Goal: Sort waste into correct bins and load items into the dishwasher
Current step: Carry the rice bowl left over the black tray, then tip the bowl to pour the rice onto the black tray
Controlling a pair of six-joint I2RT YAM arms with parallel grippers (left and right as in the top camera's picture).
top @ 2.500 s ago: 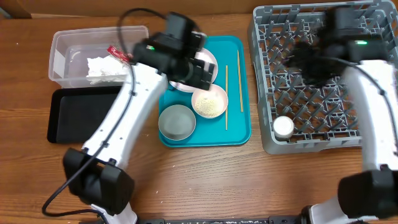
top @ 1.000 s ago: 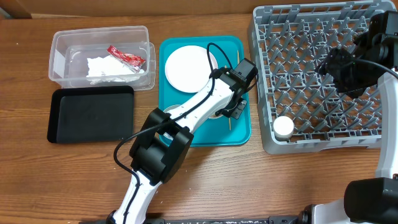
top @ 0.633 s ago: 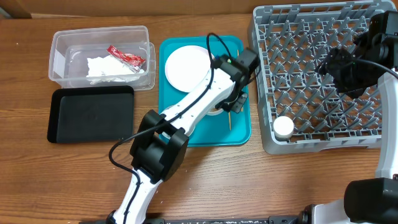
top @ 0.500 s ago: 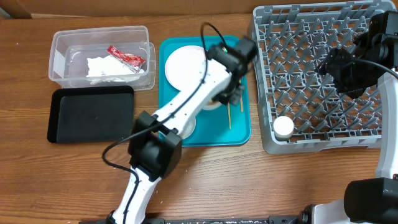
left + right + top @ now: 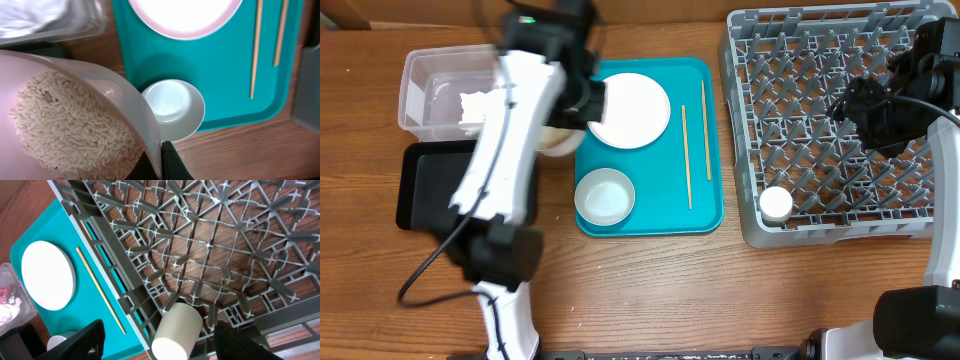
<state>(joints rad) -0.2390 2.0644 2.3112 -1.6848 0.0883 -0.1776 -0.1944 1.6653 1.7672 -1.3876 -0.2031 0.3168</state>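
Note:
My left gripper (image 5: pixel 162 161) is shut on the rim of a pale bowl (image 5: pixel 107 95) full of rice grains (image 5: pixel 65 127). In the overhead view this bowl (image 5: pixel 553 138) hangs at the gap between the clear tub (image 5: pixel 420 75) and the teal tray (image 5: pixel 705 215), beside the black tray (image 5: pixel 430 190). A white tissue (image 5: pixel 475 105) lies in the tub. The pink plate (image 5: pixel 628 108), a grey-blue bowl (image 5: pixel 605 197) and two chopsticks (image 5: pixel 685 155) lie on the teal tray. My right gripper (image 5: pixel 159 326) hangs open over the dish rack (image 5: pixel 820 60), farther back than the white cup (image 5: pixel 177 330).
The left arm (image 5: pixel 500 170) stretches across the black tray and the tub, and it hides part of the tub's contents. The dish rack's upright pegs (image 5: pixel 200 245) stand all around the cup. Bare wood table (image 5: pixel 720 290) runs along the front.
The left arm has swung from the teal tray's right side over to the left, carrying the rice bowl to the tub's edge. The right arm has moved a little.

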